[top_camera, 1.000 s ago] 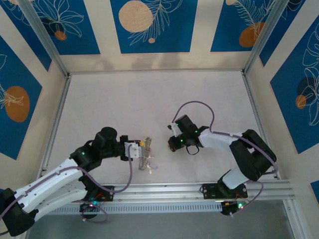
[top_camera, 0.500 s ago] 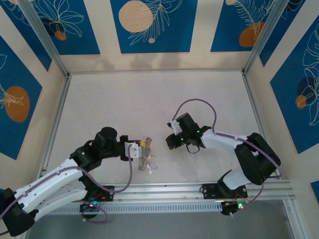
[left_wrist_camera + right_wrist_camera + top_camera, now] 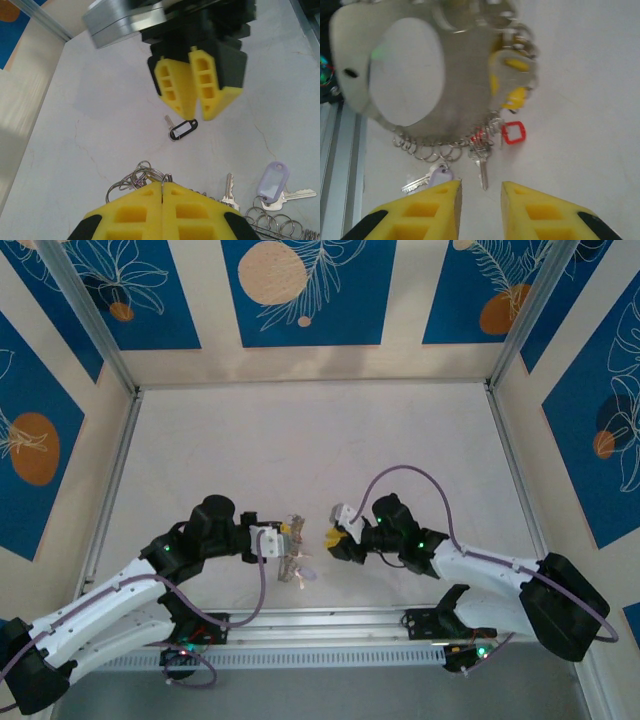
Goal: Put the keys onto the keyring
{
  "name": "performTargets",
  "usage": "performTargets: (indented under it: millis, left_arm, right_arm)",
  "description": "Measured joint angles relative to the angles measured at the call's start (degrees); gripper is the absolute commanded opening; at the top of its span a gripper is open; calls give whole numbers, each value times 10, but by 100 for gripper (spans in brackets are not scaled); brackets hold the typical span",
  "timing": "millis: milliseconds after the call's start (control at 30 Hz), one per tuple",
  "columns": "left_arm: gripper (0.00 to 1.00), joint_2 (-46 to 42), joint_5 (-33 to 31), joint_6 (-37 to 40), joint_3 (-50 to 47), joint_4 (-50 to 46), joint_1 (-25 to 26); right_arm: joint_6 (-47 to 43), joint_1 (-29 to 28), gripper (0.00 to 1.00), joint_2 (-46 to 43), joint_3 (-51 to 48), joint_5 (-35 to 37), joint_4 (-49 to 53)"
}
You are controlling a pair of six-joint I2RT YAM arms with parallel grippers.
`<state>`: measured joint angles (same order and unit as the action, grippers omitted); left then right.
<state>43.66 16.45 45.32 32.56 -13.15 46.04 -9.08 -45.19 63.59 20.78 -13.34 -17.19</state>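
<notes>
Now | left gripper (image 3: 162, 194) clamped on keyring (image 3: 292, 558) | right gripper (image 3: 198, 112) slightly parted, empty, near black-tagged key (image 3: 182, 130)

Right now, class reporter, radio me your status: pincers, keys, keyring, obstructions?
Left pincer shut on the keyring. Right pincer slightly open, empty, close to a loose black-tagged key on the table. Nothing between them.

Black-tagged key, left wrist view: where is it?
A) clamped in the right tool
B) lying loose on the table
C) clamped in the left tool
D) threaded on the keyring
B: the black-tagged key lies flat on the table, near the tips of the right tool but not between them.
</notes>
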Motion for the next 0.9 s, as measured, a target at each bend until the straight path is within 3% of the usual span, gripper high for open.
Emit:
performTargets:
  millis: [400, 900]
  left_arm:
    - [0, -5, 0, -3, -4, 8, 0]
    - [0, -4, 7, -5, -6, 12, 0]
  right_arm:
    - [-82, -51, 33, 26, -8, -37, -225]
    - [-83, -74, 33, 114, 14, -34, -293]
